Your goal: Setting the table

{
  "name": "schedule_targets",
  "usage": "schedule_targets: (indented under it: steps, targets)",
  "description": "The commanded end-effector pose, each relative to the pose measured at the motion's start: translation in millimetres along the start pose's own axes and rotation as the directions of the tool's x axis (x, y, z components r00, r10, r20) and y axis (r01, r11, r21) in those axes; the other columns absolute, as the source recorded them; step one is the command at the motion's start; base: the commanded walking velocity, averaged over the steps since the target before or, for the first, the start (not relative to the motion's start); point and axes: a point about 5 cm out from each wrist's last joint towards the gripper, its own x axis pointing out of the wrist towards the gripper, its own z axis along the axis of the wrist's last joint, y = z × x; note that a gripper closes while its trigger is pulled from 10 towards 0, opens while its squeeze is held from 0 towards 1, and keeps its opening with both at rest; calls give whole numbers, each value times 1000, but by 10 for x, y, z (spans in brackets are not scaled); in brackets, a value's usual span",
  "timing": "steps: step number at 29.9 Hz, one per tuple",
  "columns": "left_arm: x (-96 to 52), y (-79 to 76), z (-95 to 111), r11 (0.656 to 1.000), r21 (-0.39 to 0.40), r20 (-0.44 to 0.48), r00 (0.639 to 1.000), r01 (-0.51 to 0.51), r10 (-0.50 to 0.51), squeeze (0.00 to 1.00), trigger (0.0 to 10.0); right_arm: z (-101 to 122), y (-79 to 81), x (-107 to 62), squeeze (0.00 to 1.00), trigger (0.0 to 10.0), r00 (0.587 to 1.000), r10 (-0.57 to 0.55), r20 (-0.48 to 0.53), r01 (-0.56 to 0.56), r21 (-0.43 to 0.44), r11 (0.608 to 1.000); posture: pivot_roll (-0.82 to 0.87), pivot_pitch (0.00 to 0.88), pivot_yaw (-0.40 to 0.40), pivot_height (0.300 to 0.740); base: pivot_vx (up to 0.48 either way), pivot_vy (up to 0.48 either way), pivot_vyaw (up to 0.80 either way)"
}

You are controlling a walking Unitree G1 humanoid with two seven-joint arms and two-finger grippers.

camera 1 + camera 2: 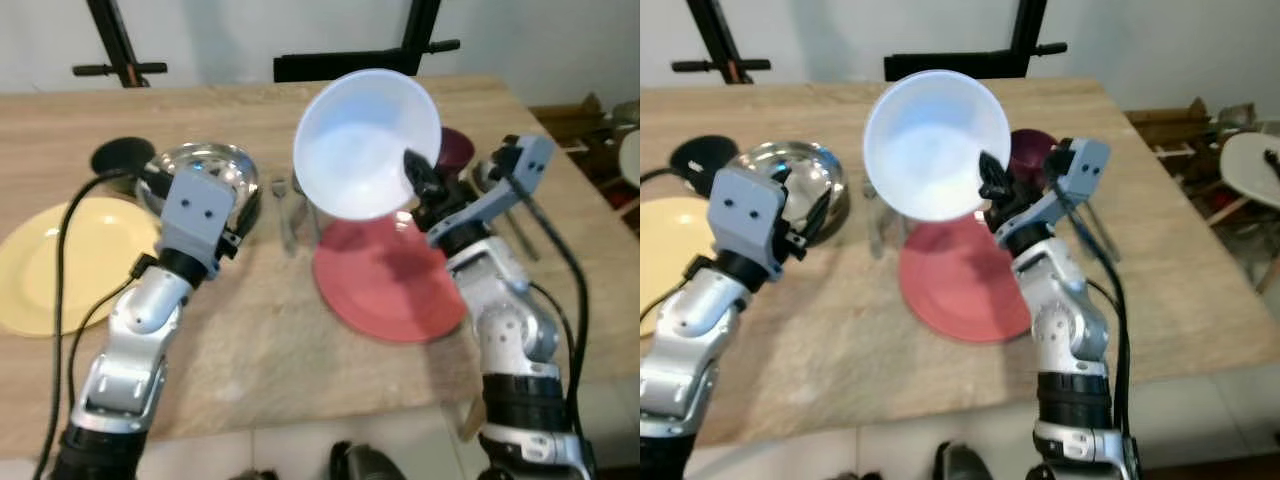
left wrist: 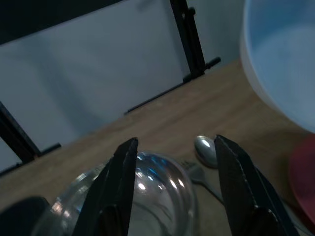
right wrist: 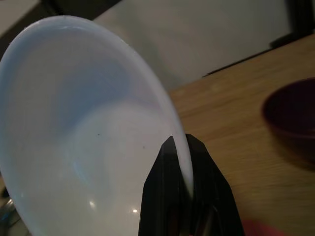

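My right gripper (image 1: 412,170) is shut on the rim of a pale blue bowl (image 1: 365,143), holding it tilted in the air above a red plate (image 1: 390,277) on the wooden table (image 1: 250,340). In the right wrist view both fingers (image 3: 170,191) pinch the pale blue bowl's (image 3: 78,128) edge. My left gripper (image 2: 174,157) is open just over a shiny metal bowl (image 1: 205,175), beside a yellow plate (image 1: 60,260). A spoon (image 2: 205,150) and a fork (image 1: 283,210) lie between the metal bowl and the red plate.
A dark maroon bowl (image 1: 1032,152) sits behind the red plate, and a black round object (image 1: 122,155) lies at the back left. More cutlery (image 1: 520,225) lies at the table's right side. Black stand legs (image 1: 115,45) rise behind the table; furniture stands off to the right.
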Motion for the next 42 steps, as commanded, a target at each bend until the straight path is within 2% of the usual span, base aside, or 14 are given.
schedule_targets:
  steps: [1, 5, 10, 12, 13, 15, 17, 21, 24, 27, 28, 36, 41, 42]
  targets:
    - [-19, 46, 44, 997, -35, -4, 998, 68, -69, 0, 10000, 63, -38, 68, 0, 10000, 999, -41, 24, 43, -49, 998, -92, 72, 10, 740, 0, 0, 0]
    - [25, 83, 151, 987, -93, 28, 991, 134, -132, 0, 10000, 169, -115, 208, 0, 10000, 995, -88, 35, 91, -93, 991, -93, 71, 10, 740, 0, 0, 0]
    - [68, 132, 231, 980, -131, 54, 988, 148, -142, 0, 10000, 216, -129, 334, 0, 10000, 996, -89, 20, 91, -100, 991, -90, 75, 9, 740, 0, 0, 0]
    - [78, 149, 249, 980, -138, 58, 989, 145, -138, 0, 10000, 200, -119, 380, 0, 10000, 997, -80, -2, 79, -103, 992, -88, 77, 9, 740, 0, 0, 0]
    - [94, 169, 280, 980, -139, 61, 989, 145, -138, 0, 10000, 113, -118, 476, 0, 10000, 994, -77, -81, 68, -109, 992, -76, 84, 2, 740, 0, 0, 0]
    - [98, 172, 292, 980, -137, 60, 988, 147, -140, 0, 10000, 73, -123, 508, 0, 10000, 990, -82, -115, 68, -116, 991, -75, 85, 0, 740, 0, 0, 0]
    - [106, 157, 317, 981, -124, 63, 988, 151, -144, 0, 10000, -16, -132, 560, 0, 10000, 980, -96, -176, 81, -89, 993, -65, 91, -6, 740, 0, 0, 0]
    - [66, 55, 311, 975, -50, 37, 976, 216, -214, 0, 10000, -34, -113, 654, 0, 10000, 982, -97, -164, 94, -25, 995, -38, 100, -18, 740, 0, 0, 0]
    - [19, 21, 275, 963, -90, 19, 967, 253, -253, 0, 10000, -22, -91, 680, 0, 10000, 984, -92, -150, 91, -13, 996, -33, 101, -19, 740, 0, 0, 0]
    - [-49, -5, 220, 931, -236, 6, 959, 278, -285, 0, 10000, 41, -56, 720, 0, 10000, 990, -81, -115, 81, -2, 997, -37, 105, -8, 740, 0, 0, 0]
    - [-48, -6, 217, 929, -248, 6, 960, 274, -281, 0, 10000, 36, -61, 728, 0, 10000, 989, -83, -123, 84, -1, 996, -37, 105, -8, 740, 0, 0, 0]
    - [-54, -68, 213, 932, -228, -3, 957, 281, -290, 0, 10000, -18, -82, 821, 0, 10000, 974, -150, -171, 167, 92, 982, -31, 101, -2, 740, 0, 0, 0]
    - [-97, -39, 232, 937, -225, -16, 961, 267, -278, 0, 10000, -44, -74, 853, 0, 10000, 956, -225, -189, 257, 161, 953, 16, 113, -16, 740, 0, 0, 0]
    - [-117, -37, 232, 938, -226, -21, 961, 264, -276, 0, 10000, -37, -83, 859, 0, 10000, 947, -259, -189, 295, 201, 934, 30, 121, -19, 740, 0, 0, 0]
